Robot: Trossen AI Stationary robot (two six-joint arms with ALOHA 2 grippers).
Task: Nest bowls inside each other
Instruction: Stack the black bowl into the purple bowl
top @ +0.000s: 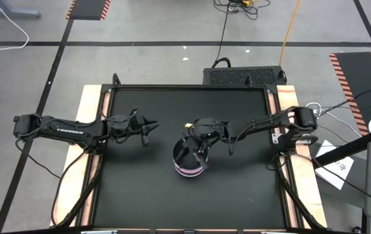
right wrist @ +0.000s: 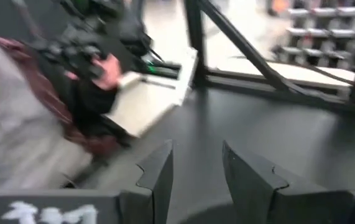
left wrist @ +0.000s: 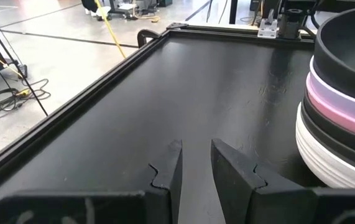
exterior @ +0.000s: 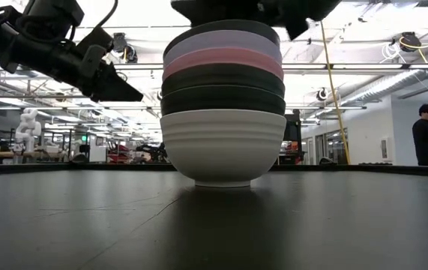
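High view: the bowls [top: 190, 162] stand as one stack near the middle of the black table [top: 140, 195], a pink rim showing at its base edge. The right gripper [top: 197, 148] hangs directly over the stack; the left gripper [top: 145, 136] waits well apart to the stack's left, holding nothing

Low view: six bowls are nested, from the bottom white [exterior: 222, 146], black, black, pink [exterior: 222, 60], lavender [exterior: 222, 43] and a black one [exterior: 221, 28] on top. The stack sits upright on the table. The dark gripper above it appears clear of the top rim, though contact cannot be ruled out

Left wrist view: the left gripper [left wrist: 196, 163] shows its fingers slightly parted and empty, with the stack just beside it

Right wrist view: the right gripper [right wrist: 196, 165] shows its fingers parted with nothing between them; a person [right wrist: 22, 118] is seen beyond the table

Judgement: nesting looks complete, and the step in hand is the release after the last bowl. The next move calls for a straight upward lift of the right arm, so the fingers do not catch the top rim and tip the stack
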